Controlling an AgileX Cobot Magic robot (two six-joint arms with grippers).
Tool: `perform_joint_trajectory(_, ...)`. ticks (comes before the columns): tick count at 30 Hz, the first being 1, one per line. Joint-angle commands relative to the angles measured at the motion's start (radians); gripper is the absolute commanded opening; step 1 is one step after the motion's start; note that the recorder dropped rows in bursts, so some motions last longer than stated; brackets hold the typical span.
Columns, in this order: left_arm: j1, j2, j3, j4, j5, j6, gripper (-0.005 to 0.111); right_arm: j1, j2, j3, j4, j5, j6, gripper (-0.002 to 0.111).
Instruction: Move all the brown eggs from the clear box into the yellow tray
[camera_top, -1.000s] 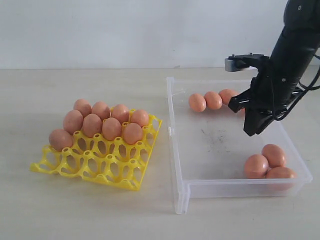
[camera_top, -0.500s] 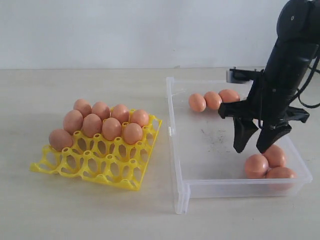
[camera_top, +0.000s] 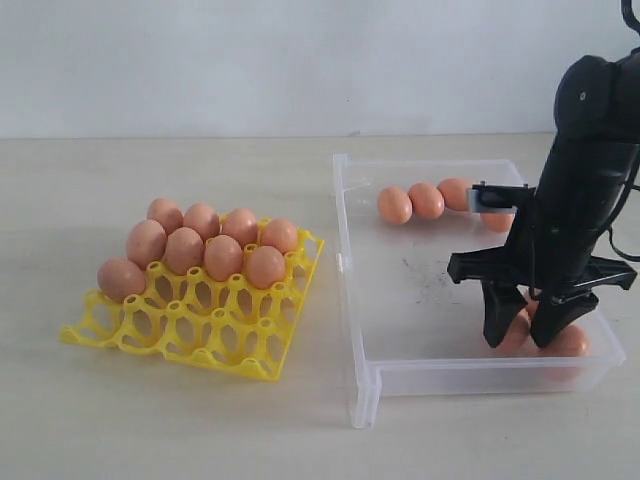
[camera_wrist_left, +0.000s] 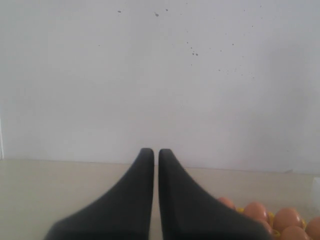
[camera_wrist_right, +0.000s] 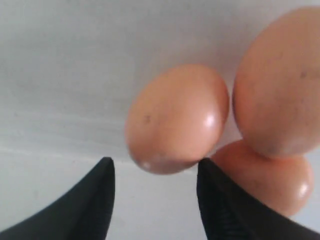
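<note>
Nine brown eggs sat in the yellow tray; at least six lay in the clear box, one ungripped just beyond the right gripper's parted fingers.

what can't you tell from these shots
- Exterior view: right gripper covers the corner brown eggs in the clear box; count unclear.
- Left wrist view: yellow tray cut off by frame edge.
- Right wrist view: those eggs cropped; fingertip contact unclear.
</note>
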Motion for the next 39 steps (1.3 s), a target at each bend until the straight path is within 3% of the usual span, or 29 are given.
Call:
perform_joint_trajectory(1, -0.004, -0.001, -0.003, -0.005, -0.006, 0.003, 0.004, 0.001, 0.003, 0.004, -0.009, -0.066, -0.003, 0.047)
perform_joint_trajectory(11, -0.004, -0.001, -0.003, -0.005, -0.006, 0.003, 0.004, -0.001, 0.038, 0.004, -0.048, -0.130, -0.012, 0.047)
perform_joint_trajectory(26, -0.004, -0.001, -0.003, -0.005, -0.006, 0.003, 0.004, -0.001, 0.050, 0.004, -0.075, -0.231, -0.241, 0.047)
perform_joint_trajectory(39, -0.004, -0.001, -0.003, -0.005, -0.006, 0.003, 0.004, -0.001, 0.052, -0.005, -0.077, -0.134, -0.316, 0.047)
